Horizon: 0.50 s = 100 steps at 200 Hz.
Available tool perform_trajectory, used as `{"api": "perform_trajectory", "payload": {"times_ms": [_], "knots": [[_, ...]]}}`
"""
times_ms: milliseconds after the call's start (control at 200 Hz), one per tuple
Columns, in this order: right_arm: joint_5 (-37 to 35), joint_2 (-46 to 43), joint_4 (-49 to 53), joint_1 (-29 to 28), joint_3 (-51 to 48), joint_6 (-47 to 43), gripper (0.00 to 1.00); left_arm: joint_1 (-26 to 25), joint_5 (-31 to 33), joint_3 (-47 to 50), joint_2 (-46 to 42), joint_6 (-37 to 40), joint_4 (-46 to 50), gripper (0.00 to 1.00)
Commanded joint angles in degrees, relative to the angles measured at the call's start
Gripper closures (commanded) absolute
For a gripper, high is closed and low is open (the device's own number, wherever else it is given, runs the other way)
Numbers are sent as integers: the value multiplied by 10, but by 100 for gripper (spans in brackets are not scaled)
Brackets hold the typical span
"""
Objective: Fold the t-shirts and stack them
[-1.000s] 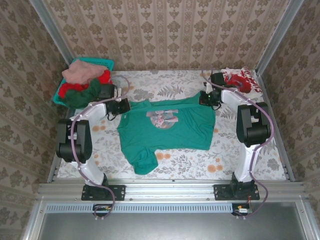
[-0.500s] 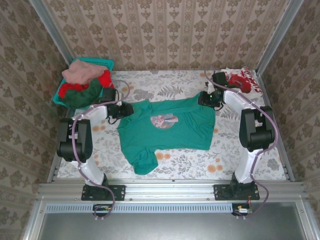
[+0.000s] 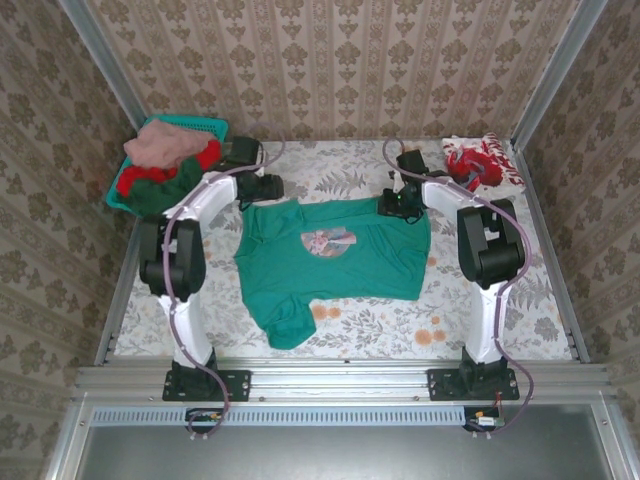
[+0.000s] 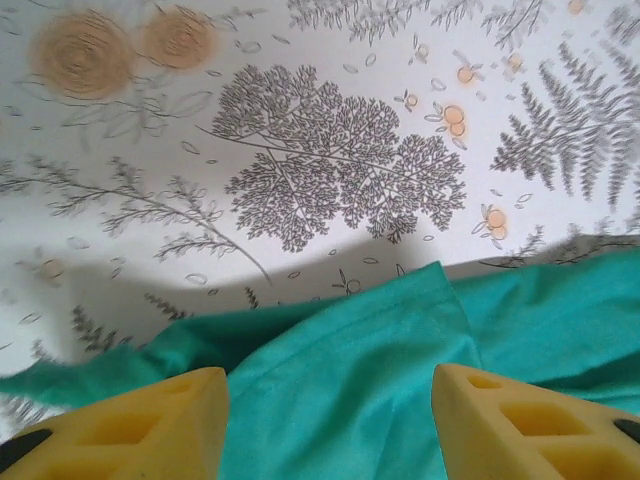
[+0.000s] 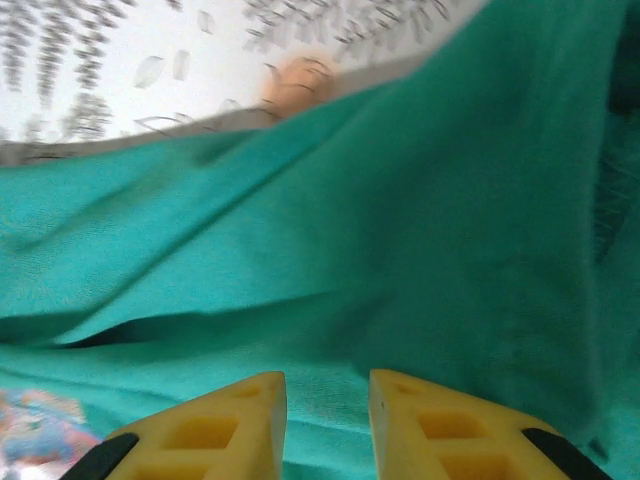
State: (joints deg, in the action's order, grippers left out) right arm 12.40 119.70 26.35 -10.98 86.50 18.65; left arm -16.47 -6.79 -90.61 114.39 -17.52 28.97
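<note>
Starting at the near edge, what is lying there now?

The teal-green shirt is lying on the table, print facing up. Its near-left corner is trailing toward the arms in a bunched flap, while the rest is lying fairly flat.

Are the claws holding it?

No, and that is what is changing. A second ago both were pinched shut at the shirt's far corners; now both are letting go. The left claw is standing with its fingers well apart and nothing between them. It is pulling away beyond the far-left corner and hovering over the shirt's edge. The right claw is showing only a narrow gap between its fingers, with cloth lying below them rather than caught in them. It is sitting over the far edge, just inside the right corner.

Is the shirt itself moving?

Barely; it is staying where it was.

What is that telling us?

I am reading it as the laying-out step ending, with the shirt being left spread for folding. That near flap is probably needing smoothing first. Farther back, the salmon-pink shirt, red shirt and dark green shirt are waiting heaped in the basket. The red-and-white shirt is resting at the far right, so most of the work is remaining.
</note>
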Motion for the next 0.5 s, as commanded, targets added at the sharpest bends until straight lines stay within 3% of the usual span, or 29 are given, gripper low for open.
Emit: {"api": "perform_trajectory", "payload": {"times_ms": [0, 345, 495], "knots": [[-20, -9, 10, 2, -21, 16, 70, -3, -6, -12, 33, 29, 42, 42], [-54, -33, 8, 31, -86, 15, 69, 47, -32, 186, -21, 22, -75, 44], [-18, -43, 3, 33, -87, 21, 68, 46, -44, 184, -34, 35, -73, 48]]}}
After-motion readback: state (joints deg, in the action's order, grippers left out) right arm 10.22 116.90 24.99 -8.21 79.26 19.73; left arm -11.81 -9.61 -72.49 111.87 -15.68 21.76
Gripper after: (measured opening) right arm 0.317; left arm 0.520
